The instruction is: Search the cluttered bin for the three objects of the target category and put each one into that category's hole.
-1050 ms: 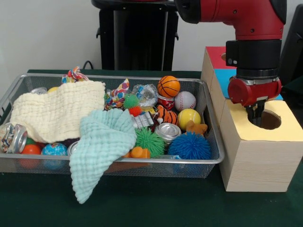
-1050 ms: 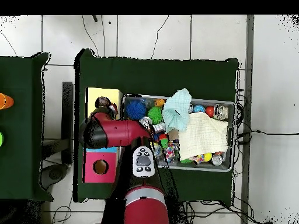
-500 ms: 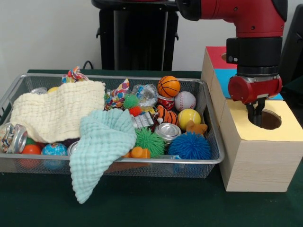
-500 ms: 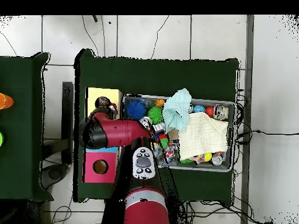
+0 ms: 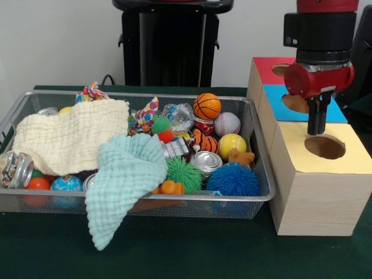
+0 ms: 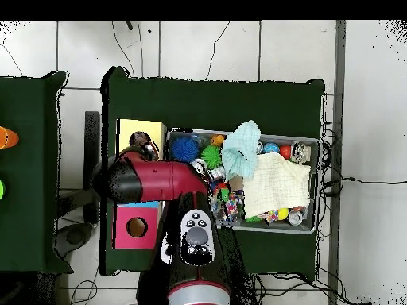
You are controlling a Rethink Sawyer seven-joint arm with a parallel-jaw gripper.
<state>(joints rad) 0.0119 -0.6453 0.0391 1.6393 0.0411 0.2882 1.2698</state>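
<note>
- Worktop (image 5: 174, 256): green-covered, bare along the near edge.
- Mesh bin (image 5: 256, 195), near left: heavily cluttered. A mint cloth (image 5: 125, 180) drapes over its near rim; a cream cloth (image 5: 70, 139) covers the left part. Both hide items beneath.
- Visible bin contents: blue spiky ball (image 5: 233, 179), green spiky ball (image 5: 184, 173), tin can (image 5: 205, 161), yellow ball (image 5: 232, 145), baseball (image 5: 227, 123) and basketball (image 5: 207, 106) toward the far side. The target category cannot be determined from these views.
- Wooden box (image 5: 314, 197), right of the bin: yellow hole (image 5: 325, 147) nearest, then the blue and red sections behind.
- Pincer (image 5: 317, 129): hangs above the yellow hole's far rim, fingers close together, nothing visible between them; judged clenched and empty.
- Assessment: delivery at the yellow hole appears complete; the step in hand is lifting clear of it.
- Recommendation: clear the box top and bin rim with height before crossing left; descend vertically on an exposed item, well apart from cloth edges, to avoid snagging.
</note>
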